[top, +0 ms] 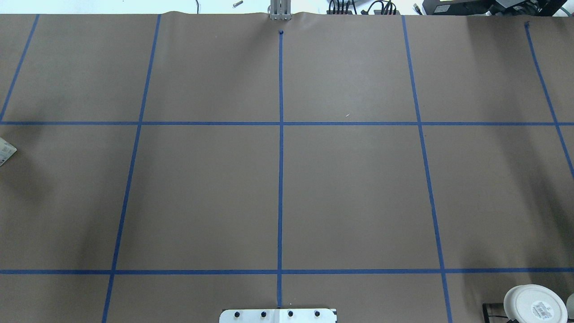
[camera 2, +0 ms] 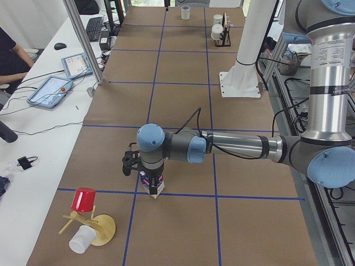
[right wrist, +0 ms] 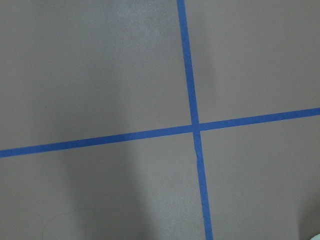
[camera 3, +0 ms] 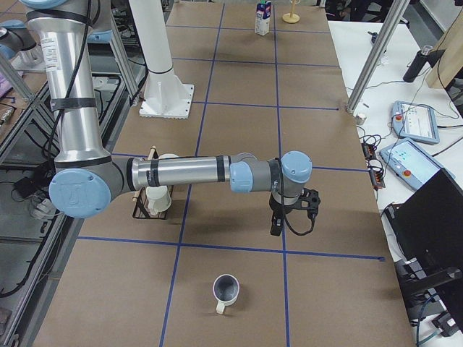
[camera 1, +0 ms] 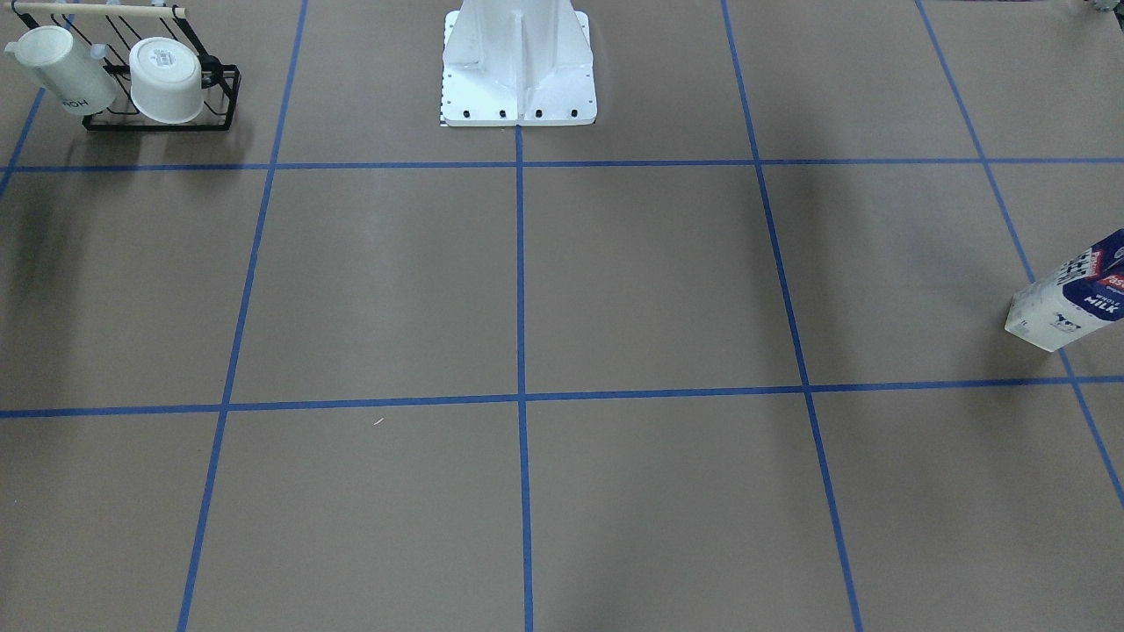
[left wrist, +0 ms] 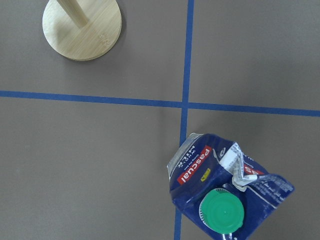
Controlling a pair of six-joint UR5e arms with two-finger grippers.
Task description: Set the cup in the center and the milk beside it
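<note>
The milk [camera 2: 153,187] stands near the table's left end; it also shows in the front view [camera 1: 1067,298], the left wrist view [left wrist: 220,190] and far off in the exterior right view [camera 3: 263,17]. My left gripper [camera 2: 148,174] hangs right at the carton's top; it is open. The cup [camera 3: 226,289], a small white mug with a dark inside, stands upright near the table's right end, and far off in the exterior left view [camera 2: 185,12]. My right gripper [camera 3: 276,228] hangs above the table, beyond the cup and apart from it; it is open.
A black rack [camera 1: 162,114] holds a lettered white mug [camera 1: 61,70] and a white cup with a sticker [camera 1: 167,79] near the right arm. A wooden stand [camera 2: 94,230] with a red cup [camera 2: 84,199] and a white cup [camera 2: 82,239] stands near the milk. The robot base [camera 1: 518,70] is at the table's edge.
</note>
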